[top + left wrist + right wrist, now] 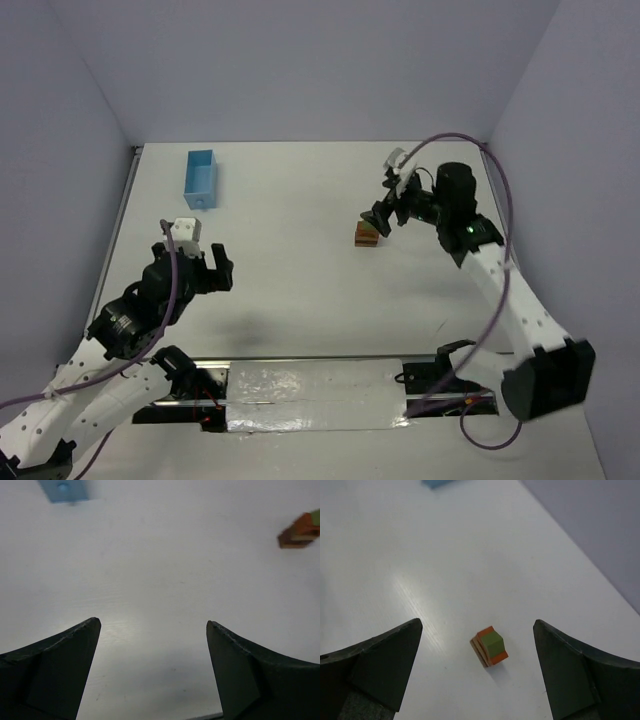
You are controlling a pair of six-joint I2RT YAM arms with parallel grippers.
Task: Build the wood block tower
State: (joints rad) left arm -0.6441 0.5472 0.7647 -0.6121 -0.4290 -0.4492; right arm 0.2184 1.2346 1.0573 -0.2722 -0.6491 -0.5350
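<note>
- The small stacked wood block tower point(367, 233), with an olive-green top over orange-red and tan-brown layers, stands on the white desk point(300, 300) in its right half, nearer the far edge.
- The right gripper point(477, 625) hangs high above it, fingers spread wide and holding nothing.
- The left gripper point(152, 625) is likewise spread and empty, near the left edge.
- A light blue rectangular box point(200, 178) lies by the far-left corner.

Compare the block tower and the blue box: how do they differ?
Colour: the tower is layered green, orange, tan and brown; the box is plain light blue. Size: the tower looks smaller than the box. Place: the tower stands right of centre, the box at the back left. Both rest on the table, unheld.
</note>
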